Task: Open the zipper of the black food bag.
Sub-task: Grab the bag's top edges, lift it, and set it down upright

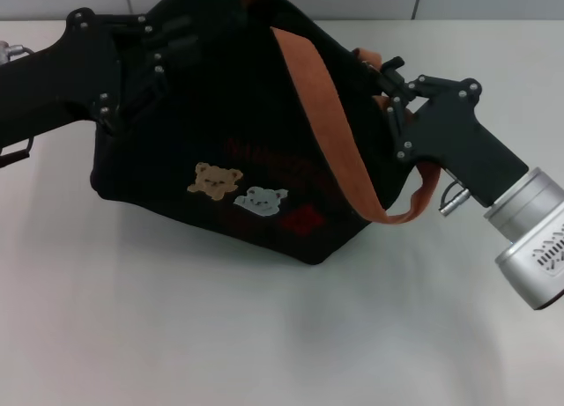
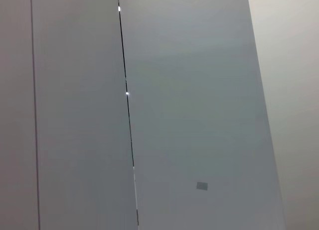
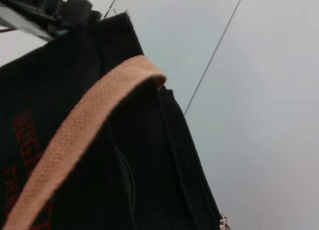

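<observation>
The black food bag (image 1: 256,159) hangs tilted above the white table, with bear patches (image 1: 236,188) and red lettering on its near side. An orange-brown strap (image 1: 335,142) loops down across its front. My left gripper (image 1: 163,67) is shut on the fabric at the bag's left top corner. At the bag's right end, my right gripper (image 1: 392,115) presses against the top edge beside the strap. In the right wrist view the zipper (image 3: 189,155) runs along the bag's top edge, and its small silver pull tab (image 3: 224,223) shows at the frame's border.
The white table (image 1: 176,335) stretches in front of the bag. Grey wall panels (image 2: 189,110) fill the left wrist view and stand behind the bag (image 3: 259,90). The left arm (image 1: 44,80) comes in from the left edge, the right arm (image 1: 529,230) from the right.
</observation>
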Controlling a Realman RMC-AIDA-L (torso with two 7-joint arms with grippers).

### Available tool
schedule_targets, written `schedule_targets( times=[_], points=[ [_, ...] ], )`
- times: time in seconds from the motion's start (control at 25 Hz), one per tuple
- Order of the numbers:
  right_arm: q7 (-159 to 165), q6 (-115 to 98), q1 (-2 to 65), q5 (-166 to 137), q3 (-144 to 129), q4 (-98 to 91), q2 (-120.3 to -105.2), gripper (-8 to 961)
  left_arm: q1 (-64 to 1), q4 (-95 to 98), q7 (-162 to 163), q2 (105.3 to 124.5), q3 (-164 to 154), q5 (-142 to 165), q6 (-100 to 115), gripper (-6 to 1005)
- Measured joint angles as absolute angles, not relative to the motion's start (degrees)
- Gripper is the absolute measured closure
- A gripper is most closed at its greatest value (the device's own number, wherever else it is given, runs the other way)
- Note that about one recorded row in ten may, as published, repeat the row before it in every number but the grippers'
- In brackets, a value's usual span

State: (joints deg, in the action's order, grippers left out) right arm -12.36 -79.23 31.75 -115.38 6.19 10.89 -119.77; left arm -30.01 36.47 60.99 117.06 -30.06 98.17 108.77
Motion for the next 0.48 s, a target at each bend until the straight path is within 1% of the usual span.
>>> schedule_targets(
  times=[0.2,0.48],
  points=[
    [-11.3,-79.6,31.6,-115.4,6.2,10.2,-119.76,954,-30.0,36.5,61.0,117.07,-30.0,98.2,108.8,964],
    [-11.3,-79.6,31.4,-115.4,6.8,10.1,-119.78,954,-30.0,36.5,61.0,117.04,-30.1,98.2,108.8,987]
  ],
)
